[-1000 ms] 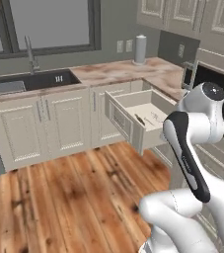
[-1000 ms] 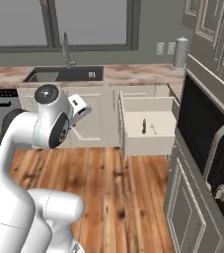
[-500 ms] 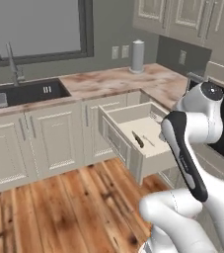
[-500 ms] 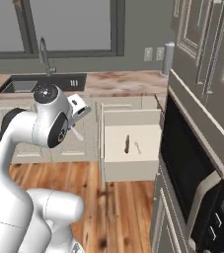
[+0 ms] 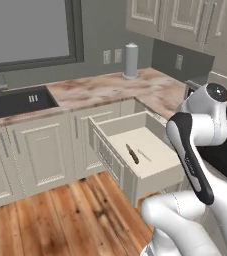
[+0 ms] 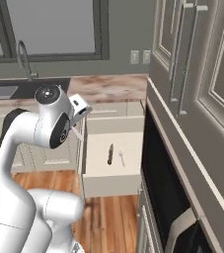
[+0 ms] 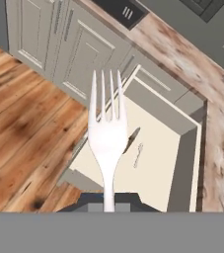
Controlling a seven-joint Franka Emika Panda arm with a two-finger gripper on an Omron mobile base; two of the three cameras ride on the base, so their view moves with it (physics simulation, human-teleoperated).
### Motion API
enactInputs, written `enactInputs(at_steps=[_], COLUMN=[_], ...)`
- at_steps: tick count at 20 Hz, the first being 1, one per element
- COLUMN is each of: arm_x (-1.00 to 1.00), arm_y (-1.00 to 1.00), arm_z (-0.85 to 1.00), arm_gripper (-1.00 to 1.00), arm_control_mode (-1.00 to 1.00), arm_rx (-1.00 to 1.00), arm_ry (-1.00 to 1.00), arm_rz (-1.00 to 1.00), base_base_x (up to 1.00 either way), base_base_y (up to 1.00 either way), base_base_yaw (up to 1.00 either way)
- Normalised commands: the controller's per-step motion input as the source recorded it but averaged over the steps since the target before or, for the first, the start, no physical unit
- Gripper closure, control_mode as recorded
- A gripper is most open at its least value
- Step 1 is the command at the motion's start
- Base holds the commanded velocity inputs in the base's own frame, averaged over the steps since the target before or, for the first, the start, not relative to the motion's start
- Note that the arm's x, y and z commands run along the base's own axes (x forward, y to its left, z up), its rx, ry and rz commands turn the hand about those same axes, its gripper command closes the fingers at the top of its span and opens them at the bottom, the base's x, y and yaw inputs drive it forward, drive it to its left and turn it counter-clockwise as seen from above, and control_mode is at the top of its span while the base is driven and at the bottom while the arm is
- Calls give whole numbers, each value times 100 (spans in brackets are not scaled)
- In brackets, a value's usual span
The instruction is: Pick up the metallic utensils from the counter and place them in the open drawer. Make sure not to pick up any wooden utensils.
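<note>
The gripper [image 7: 108, 197] is clamped on a silver fork [image 7: 106, 128], tines pointing toward twelve o'clock, poised short of the open drawer [image 7: 180, 185], apparently to join the knife [image 7: 131, 138] and small silver utensil [image 7: 138, 155] inside.

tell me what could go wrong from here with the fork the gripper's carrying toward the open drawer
1. The fork is held only by its handle end, tines sticking far out; it could pivot or slip from the shut gripper while the base drives.
2. The drawer already holds a dark-handled knife and a slim silver utensil; a drop could knock them.
3. The fork is still short of the drawer's front edge; releasing early might send it to the wood floor.
</note>
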Motion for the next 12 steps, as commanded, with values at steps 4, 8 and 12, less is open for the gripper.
enactInputs(at_steps=[4, 8, 12], arm_x=[0, 0, 0], arm_y=[0, 0, 0], arm_z=[0, 0, 0], arm_gripper=[100, 100, 100], arm_control_mode=[100, 100, 100], arm_rx=[0, 0, 0], arm_ry=[0, 0, 0], arm_rz=[0, 0, 0], base_base_x=[76, 49, 29], base_base_y=[0, -14, 0], base_base_yaw=[-7, -7, -7])
